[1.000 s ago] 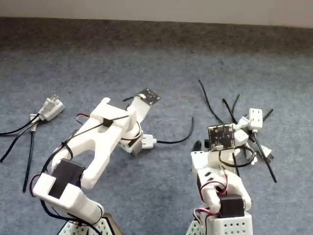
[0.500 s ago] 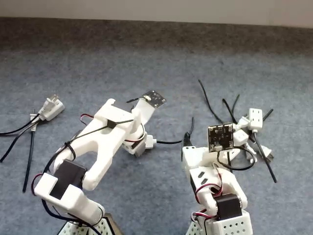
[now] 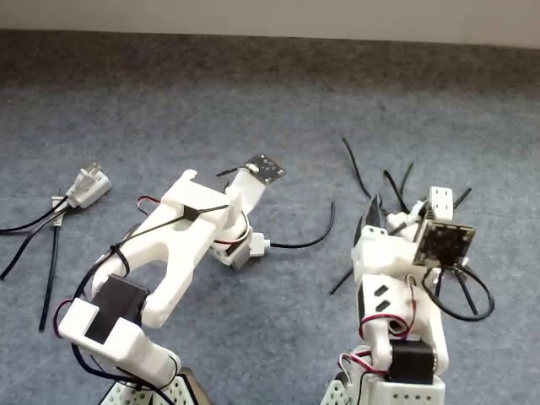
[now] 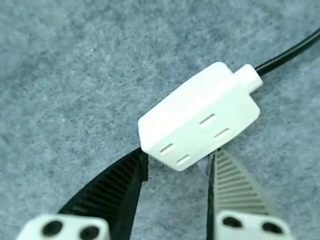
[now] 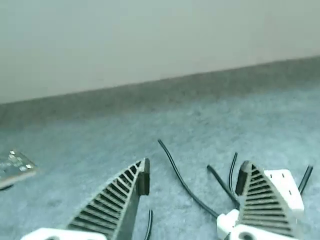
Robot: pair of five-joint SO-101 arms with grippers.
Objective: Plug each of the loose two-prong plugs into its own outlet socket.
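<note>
Noted left gripper (image 4: 177, 161) spread about a corner of white plastic outlet block (image 4: 200, 120) mid grey carpet (image 4: 60, 75); right gripper (image 5: 194, 167) also spread, holding nothing.

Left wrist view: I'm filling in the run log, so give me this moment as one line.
left gripper open, flanking white socket block | right gripper open, empty, above carpet | loose plug not plugged in

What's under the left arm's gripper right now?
A white outlet block lies on the grey carpet, slots up, its near end between the open fingers of the left gripper, black cord trailing off. The block's underside is covered.
</note>
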